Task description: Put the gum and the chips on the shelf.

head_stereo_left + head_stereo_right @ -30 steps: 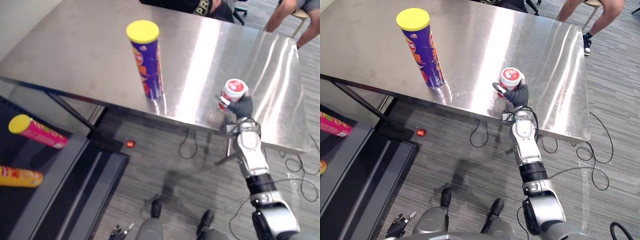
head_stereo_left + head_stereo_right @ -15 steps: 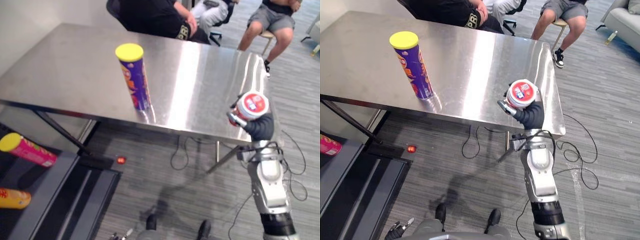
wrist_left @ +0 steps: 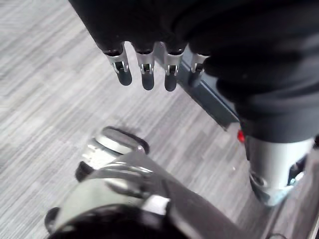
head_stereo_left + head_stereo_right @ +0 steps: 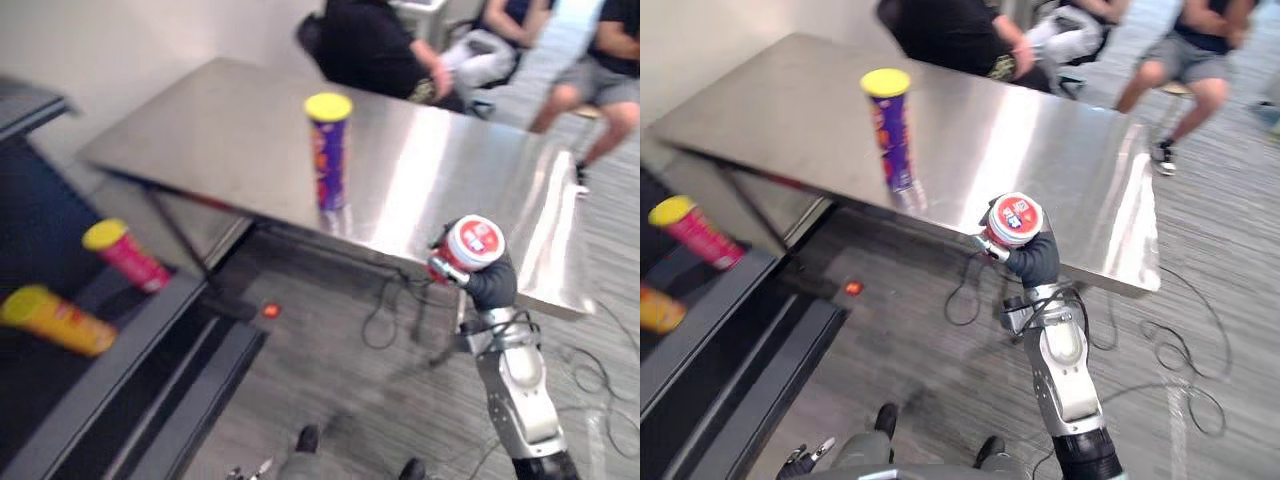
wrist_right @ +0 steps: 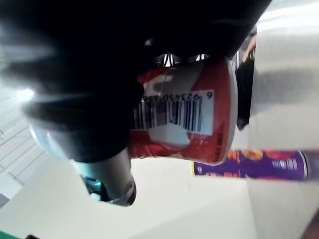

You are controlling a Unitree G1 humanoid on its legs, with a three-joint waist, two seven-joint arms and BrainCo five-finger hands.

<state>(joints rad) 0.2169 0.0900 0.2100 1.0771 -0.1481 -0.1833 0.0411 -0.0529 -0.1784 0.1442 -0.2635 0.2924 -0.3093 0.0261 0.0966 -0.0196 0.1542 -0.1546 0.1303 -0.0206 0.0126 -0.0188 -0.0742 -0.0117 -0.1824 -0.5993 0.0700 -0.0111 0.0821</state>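
The right hand is closed round the gum tub, fingers and thumb curled about its red-and-white side, and holds it up in the air just in front of the table's near edge. The tub's round white lid with its red label faces up toward the head camera. In the right wrist view the same tub sits deep in the grip, its barcode side showing past the dark cover.

The steel table is the anchor for the rest. On its top, a little back from the near edge and to the robot's left of the raised tub, the chips can stands upright, purple with a yellow lid; it is well apart from the hand. In the right wrist view the chips can shows beyond the tub.

To the left of the table, and lower than its top, runs the dark shelf. Two more cans stand upright there: a pink can with a yellow lid nearer the table, and a yellow can farther from it. A small red thing lies on the grey floor below the table, near the shelf's corner.

Beyond the table's far edge people sit, one in black and one in grey shorts.

The left hand hangs low, well away from the table, its fingers loose and nearly straight over the floor, holding nothing
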